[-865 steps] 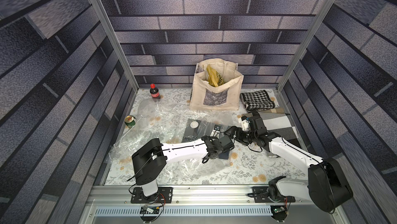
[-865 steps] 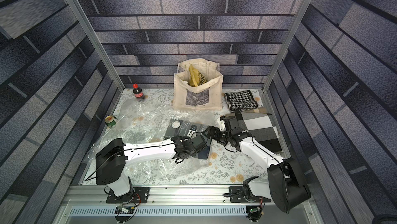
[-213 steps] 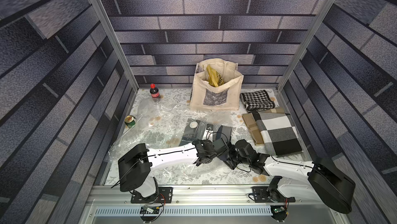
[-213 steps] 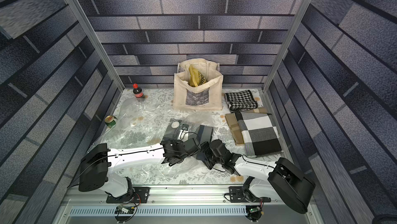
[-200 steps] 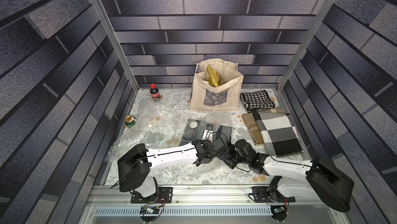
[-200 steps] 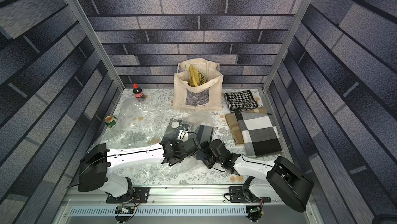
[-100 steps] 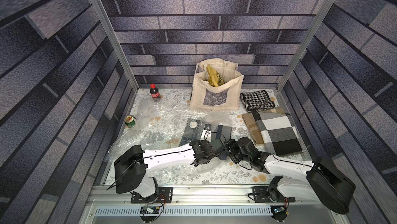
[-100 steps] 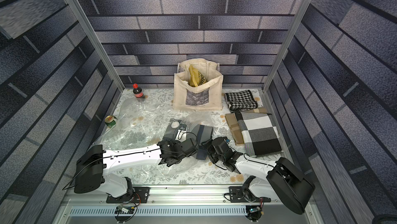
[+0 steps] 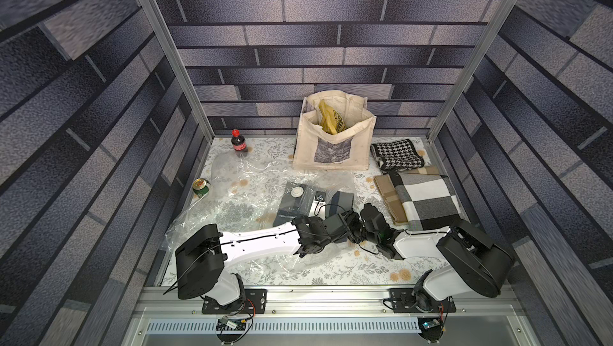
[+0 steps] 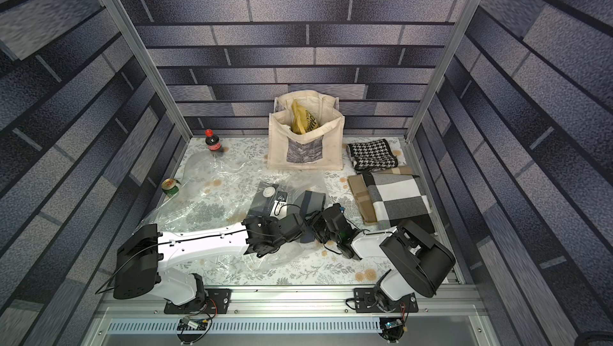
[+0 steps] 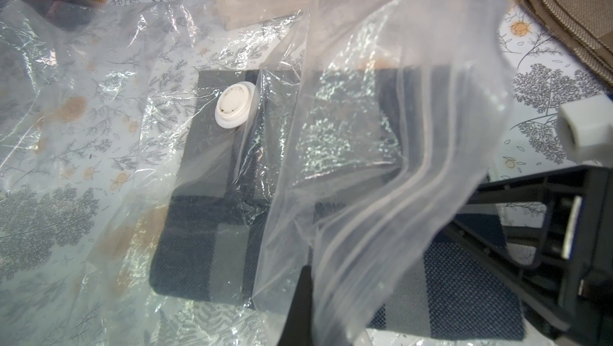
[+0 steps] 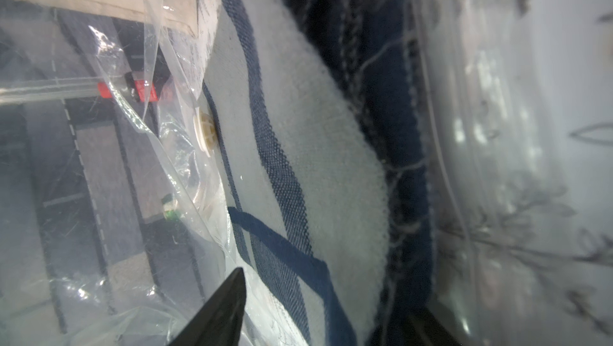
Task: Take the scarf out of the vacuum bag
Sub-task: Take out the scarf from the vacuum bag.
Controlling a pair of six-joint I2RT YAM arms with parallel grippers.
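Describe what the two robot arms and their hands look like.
Both arms have white link shells with bulky black joint housings and black wrists. Thin black cables run along the left arm and loop near the right arm. Each hand is black, the left hand and right hand alike.

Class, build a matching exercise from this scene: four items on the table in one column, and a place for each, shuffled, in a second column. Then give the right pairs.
Items
1. cola bottle
2. yellow packet
3. navy checked scarf
4. houndstooth cloth

Places
A. inside the vacuum bag
B. standing in the canvas tote
C. back corner, beyond the green can
D. behind the large checked blanket

Pairs: 1-C, 2-B, 3-A, 4-D
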